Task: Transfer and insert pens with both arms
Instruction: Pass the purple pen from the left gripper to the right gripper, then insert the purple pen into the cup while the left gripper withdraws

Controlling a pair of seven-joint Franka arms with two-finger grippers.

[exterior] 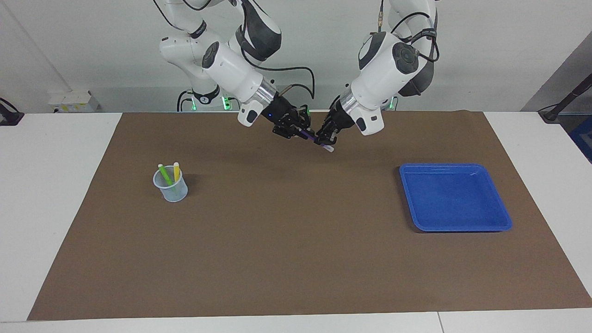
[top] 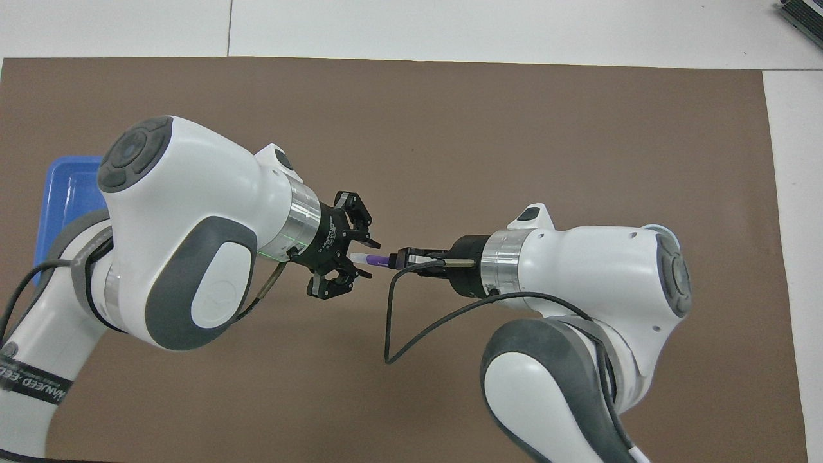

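Clamped on the purple pen (top: pixel 371 259), the right gripper (top: pixel 402 259) has its jaws tight around the coloured barrel, while the left gripper (top: pixel 350 254) has its jaws spread apart on either side of the pen's pale cap end, not gripping it. Both grippers are raised over the brown mat (exterior: pixel 296 259) at the robots' edge of the worktop (exterior: pixel 51 194), about midway between the two arms' ends, and they point toward each other tip to tip. In the facing view the purple pen (exterior: pixel 315 139) slants down from the right gripper (exterior: pixel 301 132) toward the left gripper (exterior: pixel 324 137), its pale end poking out below the left one. A clear cup (exterior: pixel 171 186) stands on the mat toward the right arm's end of the worktop, with the green pen (exterior: pixel 164 175) and the yellow pen (exterior: pixel 176 171) leaning inside it, pale caps up. A blue tray (exterior: pixel 455 226) lies on the mat toward the left arm's end, well apart from the cup. From overhead, the left arm covers most of the tray and the right arm hides most of the cup.
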